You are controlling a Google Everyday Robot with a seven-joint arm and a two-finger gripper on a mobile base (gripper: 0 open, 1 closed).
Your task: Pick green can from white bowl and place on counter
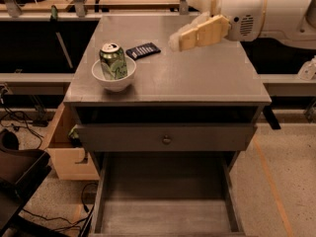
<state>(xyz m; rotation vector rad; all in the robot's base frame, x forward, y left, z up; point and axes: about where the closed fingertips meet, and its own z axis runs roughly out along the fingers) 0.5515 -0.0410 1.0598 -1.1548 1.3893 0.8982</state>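
The green can (113,63) stands upright in the white bowl (114,83) at the front left of the counter (197,80). My gripper (181,19) hangs above the back middle of the counter, reaching in from the right on a white arm (266,11). Its two cream fingers (200,32) are spread apart and hold nothing. The gripper is to the right of the can and farther back, well apart from it. The can's silver top with pull tab faces up.
A dark remote-like object (143,50) lies just behind and right of the bowl. Below the counter is a shut drawer with a knob (167,139), and a lower drawer (165,206) is pulled open. A wooden box (66,154) stands at the left.
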